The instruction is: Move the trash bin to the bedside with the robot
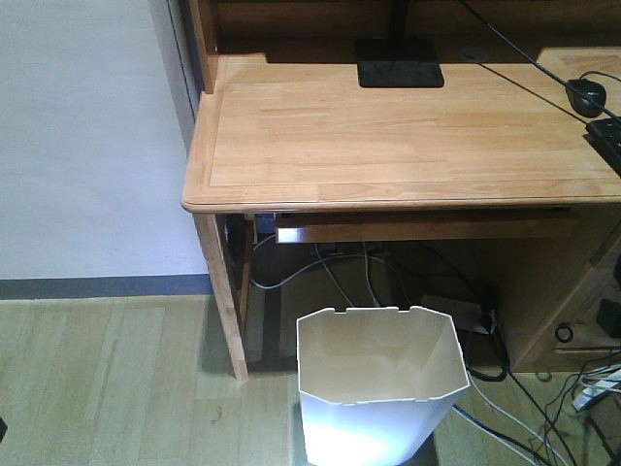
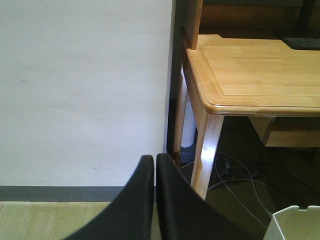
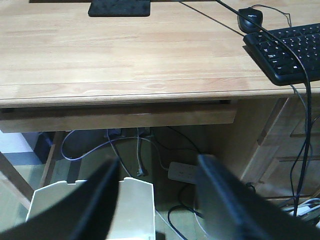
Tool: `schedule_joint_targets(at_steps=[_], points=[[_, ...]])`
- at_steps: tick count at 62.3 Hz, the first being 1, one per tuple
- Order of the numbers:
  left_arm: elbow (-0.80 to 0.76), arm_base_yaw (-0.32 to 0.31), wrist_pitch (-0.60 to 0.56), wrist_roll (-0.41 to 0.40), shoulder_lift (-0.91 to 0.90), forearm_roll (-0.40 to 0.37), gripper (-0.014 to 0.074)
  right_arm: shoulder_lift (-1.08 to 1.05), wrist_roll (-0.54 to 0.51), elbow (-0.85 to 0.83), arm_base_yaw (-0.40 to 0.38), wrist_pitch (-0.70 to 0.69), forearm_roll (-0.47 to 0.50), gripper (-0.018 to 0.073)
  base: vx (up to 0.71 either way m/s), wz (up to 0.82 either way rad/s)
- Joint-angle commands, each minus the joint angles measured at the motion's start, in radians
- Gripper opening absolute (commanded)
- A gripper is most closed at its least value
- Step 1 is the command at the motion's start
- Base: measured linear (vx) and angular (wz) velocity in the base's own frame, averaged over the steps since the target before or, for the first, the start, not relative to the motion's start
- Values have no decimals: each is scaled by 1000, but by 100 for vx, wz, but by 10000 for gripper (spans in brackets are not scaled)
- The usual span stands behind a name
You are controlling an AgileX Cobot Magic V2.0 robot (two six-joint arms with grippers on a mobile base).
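Note:
The white faceted trash bin [image 1: 378, 388] stands on the wooden floor in front of the desk, its notched rim up and its inside showing cream. Only a corner of the trash bin [image 2: 296, 225] shows at the lower right of the left wrist view, where my left gripper [image 2: 155, 159] is shut on nothing and points at the wall beside the desk leg. My right gripper [image 3: 157, 167] is open but still away from the bin [image 3: 135, 205]; in its wrist view the left finger overlaps the rim and the right finger shows to the right of the bin. The bedside is out of view.
The light wooden desk [image 1: 388, 136] overhangs the bin, with a pull-out shelf [image 3: 115, 117] under its top. A keyboard [image 3: 290, 50], mouse [image 3: 250, 19] and monitor base [image 1: 398, 66] lie on it. A power strip [image 3: 182, 172] and loose cables [image 1: 543, 408] lie on the floor. A white wall [image 2: 85, 90] stands to the left.

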Motion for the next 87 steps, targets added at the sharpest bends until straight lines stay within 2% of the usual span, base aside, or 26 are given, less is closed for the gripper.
schedule_joint_targets(at_steps=[1,9,25,41,52,57,72,87], points=[[3,-1,-73,-4,18,-2,-6,8,-8,-36,-1,-64,-6,538,0,0],[3,-1,-73,-4,18,-2,-6,8,-8,-36,-1,-64,0,596,0,0],[3,-1,-73,-4,18,-2,-6,32,17,-56,-1,-79,25,572,0,0],[3,-1,-73,-4,18,-2,-6,274,16,-195,-1,46,29,564,0,0],[3,-1,-73,-4,18,-2,-6,470,14,-283,-1,71,65,564,0,0],[3,-1,-73,-4,18,-2,-6,552,-27,-310,-1,67,99,563,0,0],[3,-1,-73,-4,18,-2,-6,836,-239,-399,-2,73,215,563,0,0],[3,-1,-73,-4,18,-2,-6,1120,-350,-468,-3,25,238,563,0,0]])
